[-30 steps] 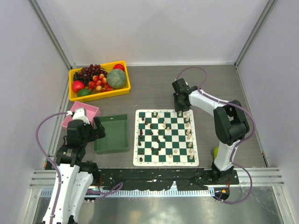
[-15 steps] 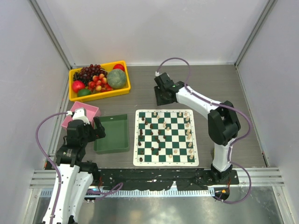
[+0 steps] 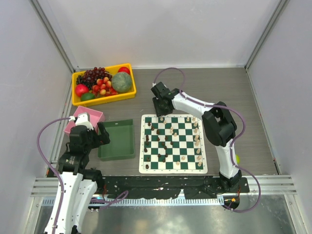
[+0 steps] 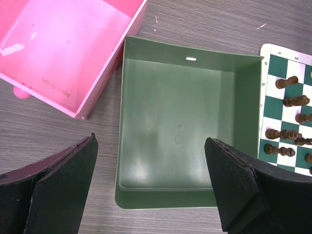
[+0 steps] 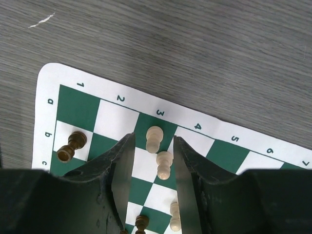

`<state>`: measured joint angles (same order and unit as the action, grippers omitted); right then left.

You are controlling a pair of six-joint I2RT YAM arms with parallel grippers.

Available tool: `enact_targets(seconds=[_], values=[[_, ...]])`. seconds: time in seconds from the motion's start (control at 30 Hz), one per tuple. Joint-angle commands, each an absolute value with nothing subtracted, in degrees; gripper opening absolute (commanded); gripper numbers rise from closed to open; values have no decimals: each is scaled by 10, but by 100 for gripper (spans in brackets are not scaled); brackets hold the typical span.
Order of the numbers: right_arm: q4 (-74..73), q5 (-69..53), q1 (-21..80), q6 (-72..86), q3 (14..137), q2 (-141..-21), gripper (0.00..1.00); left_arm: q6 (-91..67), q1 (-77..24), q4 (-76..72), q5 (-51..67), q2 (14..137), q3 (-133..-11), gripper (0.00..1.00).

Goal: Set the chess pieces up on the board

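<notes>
While the right claw (image 5: 153, 138) hangs over the far left corner of the board (image 5: 45, 124), its jaws are partly spread and pinching nothing. Two cream pieces (image 5: 154, 138) stand upright in the gap between them, and as far as I can see neither finger touches them. A third cream one peeks out lower down, with a dark piece (image 5: 71, 146) off to the side near the board's border.

From the top camera the rest of the chess pieces (image 3: 168, 141) are all on the board. The dark ones are scattered mostly over its left half, and the cream ones sit largely along the right edge.

The left claw (image 4: 150, 146) is spread wide and holds nothing, over the green tray (image 4: 178, 122) just beside the board. A pink tray (image 4: 63, 53) sits next to that. A yellow bin of fruit (image 3: 130, 91) is at the far left of the table (image 5: 195, 44).
</notes>
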<state>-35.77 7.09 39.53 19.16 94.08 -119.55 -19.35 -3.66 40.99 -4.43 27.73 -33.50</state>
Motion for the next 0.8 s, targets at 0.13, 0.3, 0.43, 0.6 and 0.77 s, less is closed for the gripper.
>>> enact_targets(seconds=[0.13,0.3,0.43,0.6,0.77], values=[[-361,69,403,197,965,-1197,42,-194,-35,396,-36,273,-353,99],[-363,69,406,197,965,-1203,40,-193,-35,396,-37,272,-353,99],[-365,74,407,197,966,-1204,39,-193,-35,396,-36,273,-353,99],[-370,78,406,195,967,-1208,38,-193,-35,396,-36,276,-355,99],[-375,80,407,195,968,-1211,38,-193,-35,396,-35,277,-354,99]])
